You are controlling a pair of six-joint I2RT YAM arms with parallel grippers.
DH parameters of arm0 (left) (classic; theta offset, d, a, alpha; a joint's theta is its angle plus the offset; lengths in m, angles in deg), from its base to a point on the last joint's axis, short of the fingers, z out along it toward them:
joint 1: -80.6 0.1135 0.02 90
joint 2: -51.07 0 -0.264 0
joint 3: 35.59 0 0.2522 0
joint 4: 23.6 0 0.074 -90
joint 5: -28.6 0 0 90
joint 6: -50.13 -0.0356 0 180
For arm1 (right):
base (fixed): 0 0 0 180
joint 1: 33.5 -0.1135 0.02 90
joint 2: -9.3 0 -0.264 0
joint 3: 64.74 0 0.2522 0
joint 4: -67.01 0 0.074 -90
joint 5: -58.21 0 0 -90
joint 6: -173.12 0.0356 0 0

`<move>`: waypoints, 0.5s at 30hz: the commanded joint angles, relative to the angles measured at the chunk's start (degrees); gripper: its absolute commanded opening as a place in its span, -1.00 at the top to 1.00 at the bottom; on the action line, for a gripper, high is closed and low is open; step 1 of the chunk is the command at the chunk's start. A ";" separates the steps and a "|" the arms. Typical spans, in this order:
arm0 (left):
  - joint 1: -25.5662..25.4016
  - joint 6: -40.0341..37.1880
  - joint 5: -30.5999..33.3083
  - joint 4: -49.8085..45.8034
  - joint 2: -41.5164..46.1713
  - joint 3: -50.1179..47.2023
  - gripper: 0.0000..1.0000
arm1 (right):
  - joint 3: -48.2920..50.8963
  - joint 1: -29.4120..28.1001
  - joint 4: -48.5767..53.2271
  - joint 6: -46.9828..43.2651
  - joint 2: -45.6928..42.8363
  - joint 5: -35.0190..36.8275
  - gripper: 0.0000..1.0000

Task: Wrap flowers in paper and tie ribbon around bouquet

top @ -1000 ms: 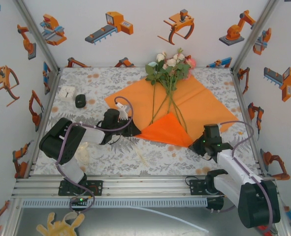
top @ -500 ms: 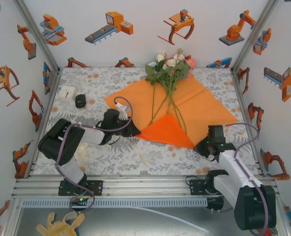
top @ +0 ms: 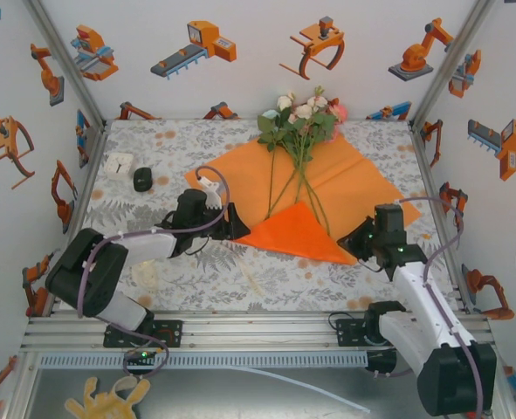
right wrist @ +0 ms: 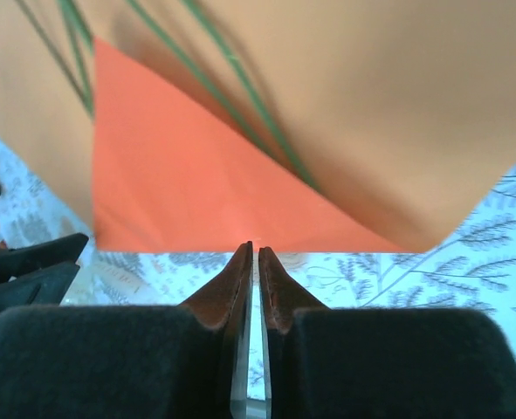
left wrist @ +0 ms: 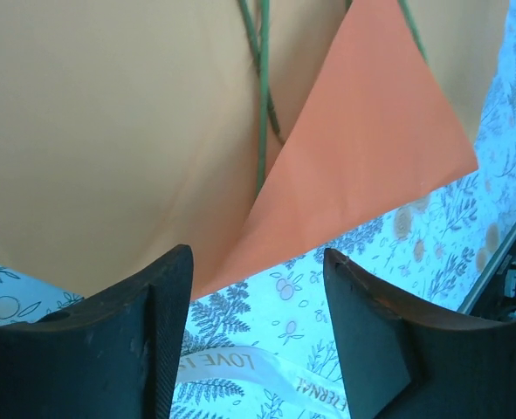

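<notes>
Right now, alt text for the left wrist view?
The open left claw faces the near edge of the orange paper, whose corner is folded over thin green flower stems. Between its dark fingers, a cream ribbon printed "LOVE" lies on the floral tablecloth.

The ribbon point(left wrist: 240, 365) carries a line of printed capitals, seen in the left wrist view. The word "LOVE" reads clearly, with what looks like an "I" after it. Further along the strip, a second word shows only the letters "TERNA", its ends hidden.
</notes>
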 commanded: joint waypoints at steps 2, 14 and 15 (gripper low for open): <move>0.24 -2.12 7.06 -10.73 7.25 3.85 -0.30 | -3.41 -7.79 -3.98 2.89 1.13 0.88 0.72; 18.33 2.12 31.65 -34.52 -6.67 30.09 -0.41 | -14.72 -26.97 -16.13 3.39 25.83 6.17 0.69; 19.54 2.38 33.00 -34.49 -10.11 32.91 -0.41 | -15.16 -27.22 -17.23 3.39 27.01 5.79 0.68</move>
